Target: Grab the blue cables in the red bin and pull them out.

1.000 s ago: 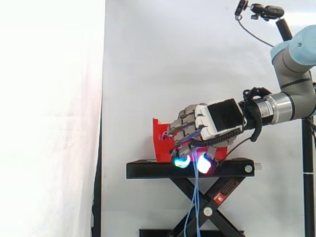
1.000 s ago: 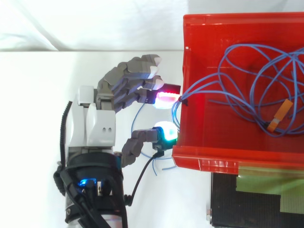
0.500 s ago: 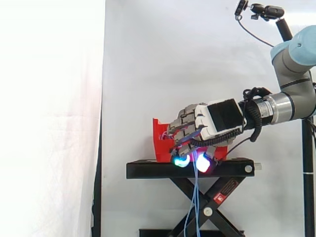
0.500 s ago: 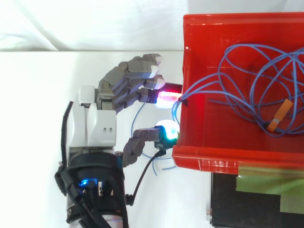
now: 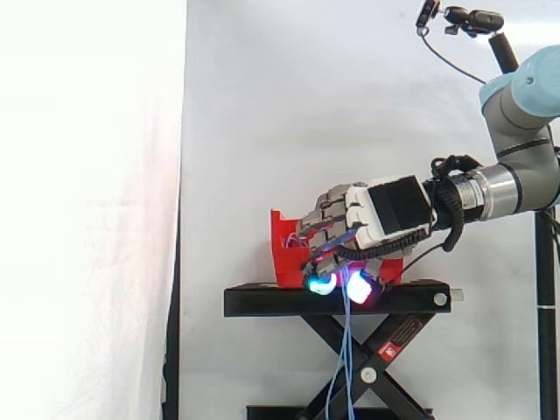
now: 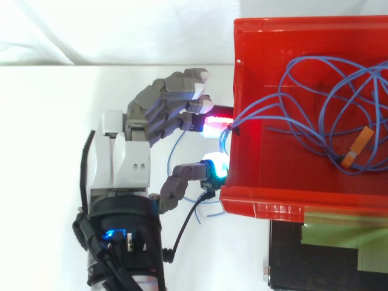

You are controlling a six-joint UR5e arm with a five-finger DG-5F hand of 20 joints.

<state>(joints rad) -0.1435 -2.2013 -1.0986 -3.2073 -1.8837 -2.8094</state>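
Thin blue cables [image 6: 248, 112] pass between the curled fingertips [image 6: 215, 124] and thumb of the grey-and-white robot hand [image 6: 124, 160], hanging loose just outside the red plastic bin [image 6: 267, 206]. From there they cross the bin's wall. Most loops lie inside the bin, so the pull likely goes straight back from that wall.

The bin [image 6: 285, 209] is bright red all over, and the cables [image 6: 315, 79] looped in it are a thin light blue. One of them carries a small orange tag [image 6: 359, 144]. The hand [image 6: 124, 163] has a white palm and grey fingers; one pad [image 6: 216, 125] glows pinkish red, and another pad [image 6: 213, 165] glows cyan going to green. The arm [image 5: 525, 96] is pale blue and grey with a silver band. The stand [image 5: 262, 302] is black, with a red label [image 5: 395, 339] on one leg. The curtain [image 5: 262, 105] is plain white.
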